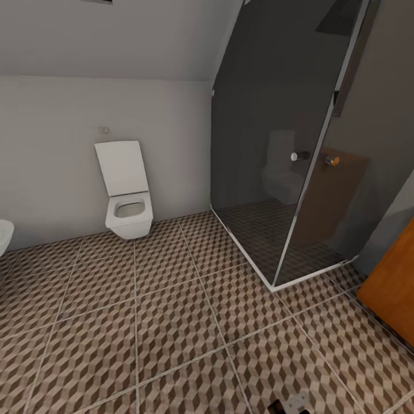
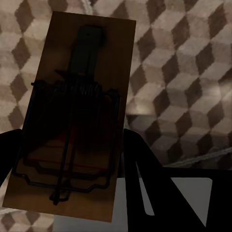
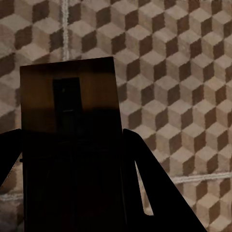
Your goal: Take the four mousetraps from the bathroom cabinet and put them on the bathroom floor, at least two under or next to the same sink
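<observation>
- Gripping a mousetrap (image 2: 72,121), the left gripper (image 2: 67,159) holds the brown plate with its wire spring above the bathroom floor (image 2: 193,72).
- The right gripper (image 3: 72,164) clamps a second mousetrap (image 3: 70,140) over the same cube-patterned tiles.
- A white toilet (image 1: 127,195) stands far left, a glass shower (image 1: 287,161) far right, and the orange cabinet (image 1: 394,287) at the right edge.

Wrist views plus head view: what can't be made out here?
- Left wrist view: the mousetrap sits between the dark jaws, hiding their contact and the floor beneath.
- Right wrist view: the second mousetrap is in deep shadow; wire parts unreadable.
- Head view: orange cabinet cut off by the right edge; drawers unseen.
</observation>
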